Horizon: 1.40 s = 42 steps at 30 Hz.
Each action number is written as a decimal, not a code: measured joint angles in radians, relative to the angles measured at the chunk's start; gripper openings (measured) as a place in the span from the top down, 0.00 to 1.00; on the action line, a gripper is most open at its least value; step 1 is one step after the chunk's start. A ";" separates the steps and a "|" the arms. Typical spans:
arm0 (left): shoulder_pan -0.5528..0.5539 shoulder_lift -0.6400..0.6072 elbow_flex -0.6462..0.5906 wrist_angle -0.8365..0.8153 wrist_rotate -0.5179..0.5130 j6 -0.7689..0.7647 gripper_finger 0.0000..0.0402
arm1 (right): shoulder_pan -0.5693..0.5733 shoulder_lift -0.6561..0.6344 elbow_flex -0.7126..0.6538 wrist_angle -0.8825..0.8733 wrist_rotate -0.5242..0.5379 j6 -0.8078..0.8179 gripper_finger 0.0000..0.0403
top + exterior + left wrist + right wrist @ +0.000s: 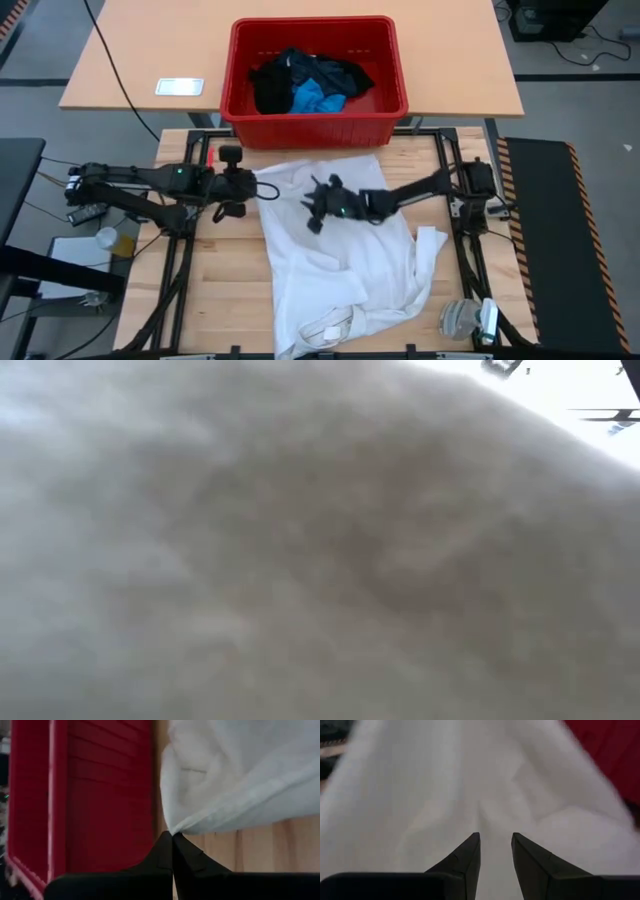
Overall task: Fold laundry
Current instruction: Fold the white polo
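- A crumpled white cloth shirt (345, 260) lay spread over the middle of the pale wooden worktop (225, 290), its top edge close to the red plastic crate (314, 122).
- The left pincer (173, 839) was fully closed, pinching a corner of the white shirt's edge just beside the crate's wall; in the high view it sat at the shirt's upper left corner (268, 188).
- The right pincer (495, 840) hovered over the shirt's middle, its two dark fingers (470, 851) partly apart with only white cloth showing between them, nothing clearly gripped.
- Inside the crate lay black garments (300, 75) and a small bright blue piece (317, 98).
- The low view was filled by blurred pale cloth.
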 joint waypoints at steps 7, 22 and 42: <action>-0.061 -0.012 0.000 0.053 0.046 0.024 1.00 | -0.109 0.154 0.179 -0.002 -0.094 -0.101 0.70; -0.134 -0.012 0.000 0.187 0.055 0.088 1.00 | -0.182 0.569 0.708 0.087 -0.380 -0.023 0.70; -0.026 -0.004 0.000 0.126 0.079 0.021 1.00 | -0.139 0.357 0.805 -0.861 -0.070 -0.177 0.70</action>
